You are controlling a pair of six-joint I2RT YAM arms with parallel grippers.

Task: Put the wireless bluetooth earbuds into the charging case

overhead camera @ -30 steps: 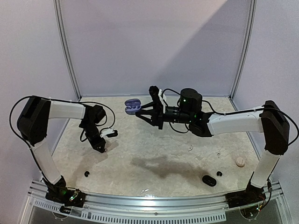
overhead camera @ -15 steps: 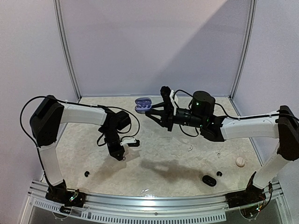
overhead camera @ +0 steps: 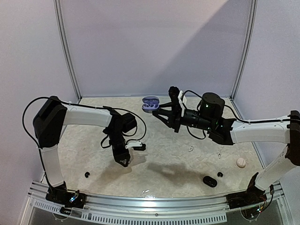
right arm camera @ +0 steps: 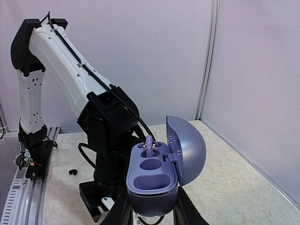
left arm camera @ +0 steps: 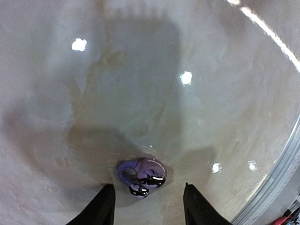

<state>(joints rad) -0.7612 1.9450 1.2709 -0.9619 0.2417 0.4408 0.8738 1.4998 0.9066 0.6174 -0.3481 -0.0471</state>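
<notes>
Aloft — open charging case (right arm camera: 152,178) in right hand (right arm camera: 151,194).

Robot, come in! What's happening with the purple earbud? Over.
Left gripper open above purple earbud on table. Right gripper shut on open case, another bud seated, one slot empty. Nothing in the way.

No text, brand or number is legible anywhere — not even on the charging case (right arm camera: 151,185), perhaps through blur.
</notes>
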